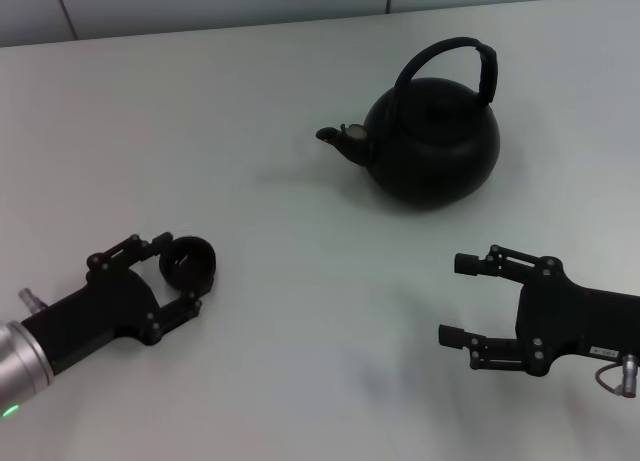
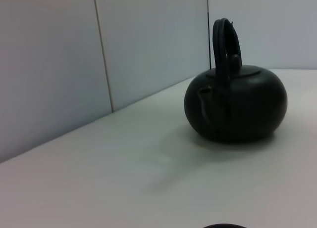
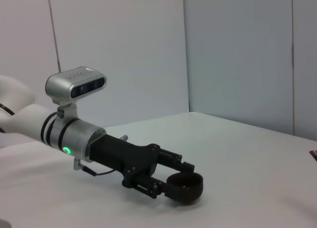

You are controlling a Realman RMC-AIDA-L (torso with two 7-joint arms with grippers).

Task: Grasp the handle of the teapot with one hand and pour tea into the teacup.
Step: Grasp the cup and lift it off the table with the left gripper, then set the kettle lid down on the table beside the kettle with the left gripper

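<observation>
Nearest the robot, two black claws are seen low over a pale counter (image 1: 300, 361). On the left side, the left claw (image 1: 185, 266) is closed around the teacup (image 1: 189, 261), a tiny round black bowl held between its fingers just above or on the surface; which of the two cannot be told. The right wrist view shows the same cup (image 3: 184, 187) gripped at the end of the left arm. On the right side, the right claw (image 1: 462, 299) is held empty, its two fingers spread wide and pointing toward the left. Farther back, right of centre, the teapot (image 1: 432, 146) is set upright on the counter, well apart from both claws. Its spout (image 1: 338, 140) is turned toward the left, so its long axis runs across the scene, left to right. The handle (image 1: 455, 66) is arched over the top along that same line, with its thicker sleeve on the right-hand end. The teapot is judged to lie ahead of the right claw and slightly to its left, and that claw is the nearer one; the handle's sleeve end is the side facing it. The pot stands far from the cup, spout pointing broadly toward the cup's side.
</observation>
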